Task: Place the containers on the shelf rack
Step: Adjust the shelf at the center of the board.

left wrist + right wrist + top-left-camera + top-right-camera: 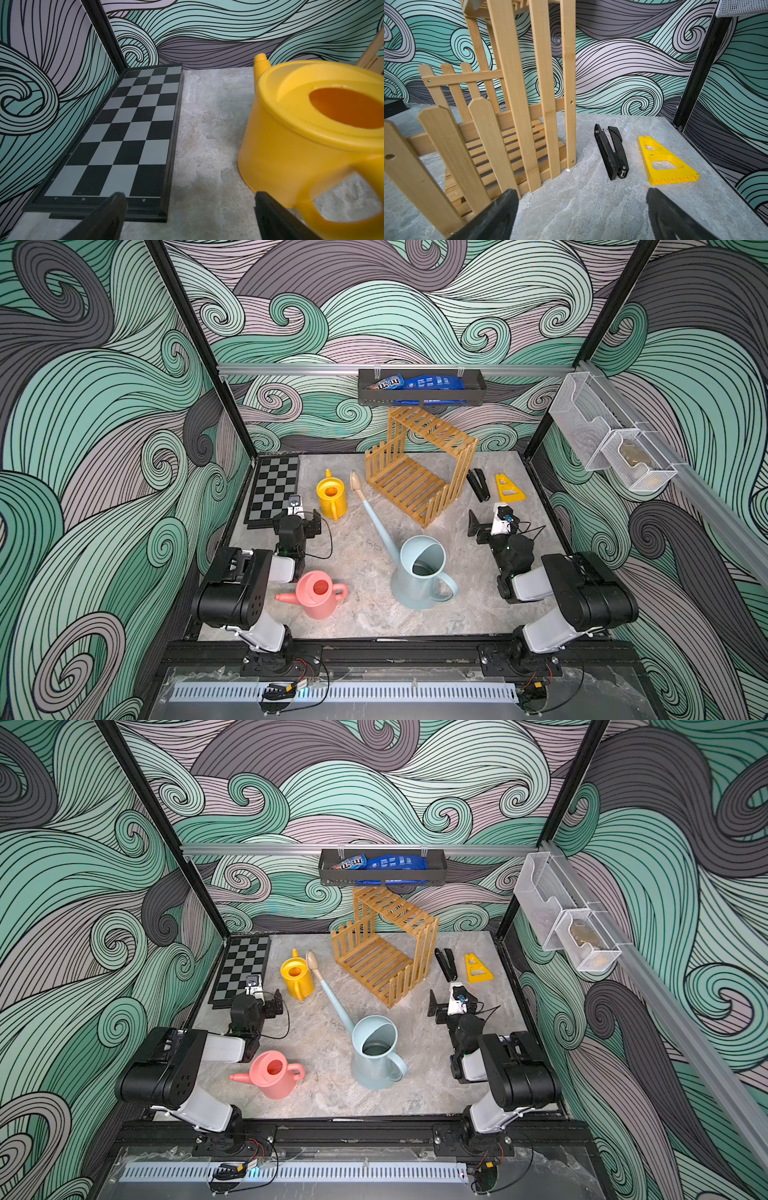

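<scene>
chessboard (pixel 272 489) left | stapler (pixel 477 485) beside yellow wedge (pixel 508 488) | snack tray (pixel 419 396) on wall

Both arms (pixel 232 593) pair glossy black joint housings (pixel 598 601) with pale grey links (pixel 270 630) and thin black cables (pixel 331 537).

Bent and tucked low at the left arm (pixel 232 593), with the left tool (pixel 190 199) wide open, holding nothing. Same at the right arm (pixel 590 597): bent, tucked low, right tool (pixel 582 195) wide open, holding nothing. Both tools low, pointing forward, away from the bases.
</scene>
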Robot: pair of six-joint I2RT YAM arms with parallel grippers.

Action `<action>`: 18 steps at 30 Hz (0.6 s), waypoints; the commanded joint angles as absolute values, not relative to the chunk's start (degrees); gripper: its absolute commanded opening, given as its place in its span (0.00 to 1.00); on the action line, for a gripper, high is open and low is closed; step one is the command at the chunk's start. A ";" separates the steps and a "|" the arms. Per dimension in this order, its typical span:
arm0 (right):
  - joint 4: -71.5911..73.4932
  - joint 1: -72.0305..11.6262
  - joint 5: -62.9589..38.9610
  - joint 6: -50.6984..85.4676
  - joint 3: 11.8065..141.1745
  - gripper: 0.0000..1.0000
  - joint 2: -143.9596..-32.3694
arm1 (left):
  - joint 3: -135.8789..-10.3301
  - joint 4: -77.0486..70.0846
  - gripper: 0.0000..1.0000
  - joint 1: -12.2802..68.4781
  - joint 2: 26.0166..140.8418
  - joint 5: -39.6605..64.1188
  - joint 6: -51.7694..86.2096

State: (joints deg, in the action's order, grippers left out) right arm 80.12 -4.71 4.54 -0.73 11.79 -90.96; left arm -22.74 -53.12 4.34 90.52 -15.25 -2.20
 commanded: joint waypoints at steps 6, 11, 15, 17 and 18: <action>80.24 -4.72 4.36 -0.79 12.13 0.99 -90.62 | -22.68 -53.16 0.99 4.78 90.87 -15.93 -2.72; 80.29 -4.44 3.71 -0.78 12.09 0.99 -90.62 | -22.68 -53.26 0.99 4.79 90.80 -15.98 -2.75; 82.95 -4.48 4.11 -0.73 10.45 0.99 -89.49 | -22.07 -53.82 0.99 4.79 89.66 -14.81 -3.25; 81.65 -4.44 6.25 0.01 9.80 0.99 -86.71 | -21.83 -50.73 0.99 4.76 86.19 -12.32 -4.16; 79.84 -4.42 6.81 0.20 9.81 0.99 -85.03 | -22.15 -48.21 0.99 4.68 84.02 -11.18 -4.54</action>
State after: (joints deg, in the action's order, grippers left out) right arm 80.16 -4.54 4.82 -0.69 10.37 -89.06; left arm -22.04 -51.68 4.34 88.97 -14.24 -2.94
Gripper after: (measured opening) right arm 0.992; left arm 0.990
